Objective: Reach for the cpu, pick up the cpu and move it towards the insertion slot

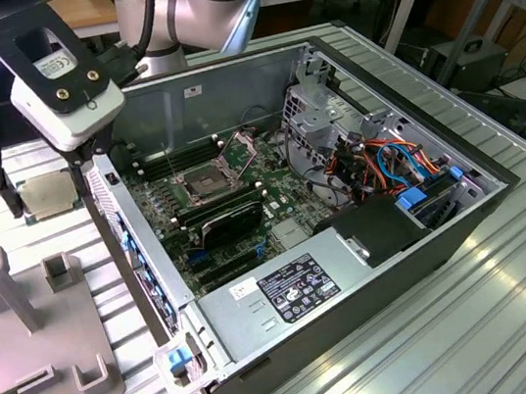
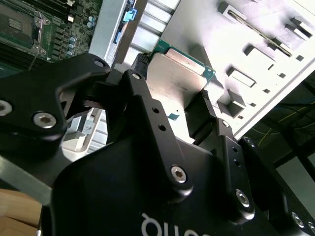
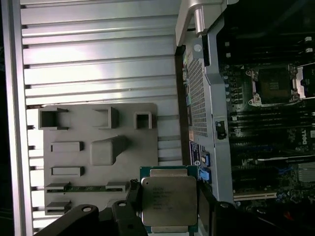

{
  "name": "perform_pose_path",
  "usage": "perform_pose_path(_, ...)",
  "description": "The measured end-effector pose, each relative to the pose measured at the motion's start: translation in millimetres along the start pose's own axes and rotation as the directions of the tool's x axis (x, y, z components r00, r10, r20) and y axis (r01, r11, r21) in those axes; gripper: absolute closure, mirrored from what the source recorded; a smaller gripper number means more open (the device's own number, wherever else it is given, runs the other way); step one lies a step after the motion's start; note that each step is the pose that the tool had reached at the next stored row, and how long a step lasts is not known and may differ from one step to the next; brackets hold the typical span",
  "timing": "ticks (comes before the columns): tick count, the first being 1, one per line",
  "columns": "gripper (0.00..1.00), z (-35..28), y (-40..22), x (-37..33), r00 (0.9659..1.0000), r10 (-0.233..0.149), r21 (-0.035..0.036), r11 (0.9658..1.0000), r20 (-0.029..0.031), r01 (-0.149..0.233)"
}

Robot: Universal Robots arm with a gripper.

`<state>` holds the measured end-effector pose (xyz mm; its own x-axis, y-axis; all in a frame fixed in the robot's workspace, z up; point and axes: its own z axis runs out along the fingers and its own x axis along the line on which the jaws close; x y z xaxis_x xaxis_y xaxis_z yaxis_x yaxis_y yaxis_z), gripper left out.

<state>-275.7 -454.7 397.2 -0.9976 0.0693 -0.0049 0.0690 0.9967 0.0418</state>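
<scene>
- Gripper closed on the cpu, 1 black finger on each of 2 opposite edges, seen in both wrist views.
- Cpu held flat between the fingers, silvery lid with a green border, raised off the surface below.
- Seen from the exterior view: gripper near the exterior view's left edge, outside the open computer case, with the pale cpu just beside the case's rear wall.
- Below the held chip: grey fixture plate with raised blocks and pockets, lying on the ribbed aluminium table.
- Same plate at the exterior view's lower left, beside the case.
- Insertion slot on the green motherboard inside the case: square silver frame, dark centre, load plate tilted up behind it.
- Slot well apart from the cpu, with the case wall between them.
- Slot also at the corner of the second wrist view, uncovered.
- Inside the case, towards the exterior view's right: orange and blue cables and a black panel.
</scene>
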Motion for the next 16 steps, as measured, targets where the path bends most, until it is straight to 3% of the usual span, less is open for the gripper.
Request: perform_pose_path(16, 0.45, 0.3, 2.0, -29.2, 1.0, 0.0, -0.0001, 1.0, 0.0001, 0.0)
